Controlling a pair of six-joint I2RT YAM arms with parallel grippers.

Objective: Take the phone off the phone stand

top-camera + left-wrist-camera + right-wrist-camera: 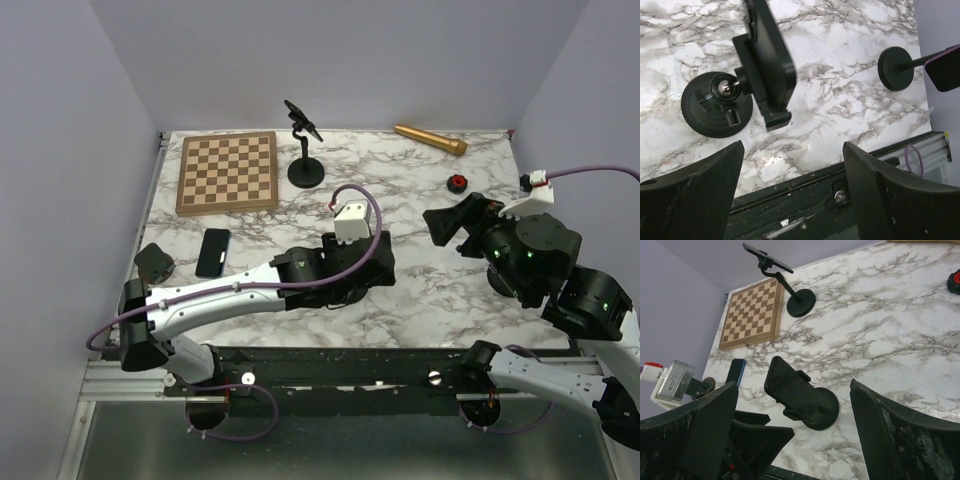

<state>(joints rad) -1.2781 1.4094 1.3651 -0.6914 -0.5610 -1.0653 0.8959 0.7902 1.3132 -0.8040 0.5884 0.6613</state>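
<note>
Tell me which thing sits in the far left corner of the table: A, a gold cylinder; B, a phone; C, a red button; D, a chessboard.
D: the chessboard fills the far left corner, while the gold cylinder lies along the far edge toward the right.

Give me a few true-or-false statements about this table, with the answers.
1. The chessboard lies at the far left. True.
2. The gold cylinder stands upright. False: it lies on its side.
3. A phone lies flat on the table. True.
4. Both grippers are shut. False: the left gripper and right gripper are open and hold nothing.
5. The red knob sits on the chessboard. False: it sits on bare table, far right.
</note>
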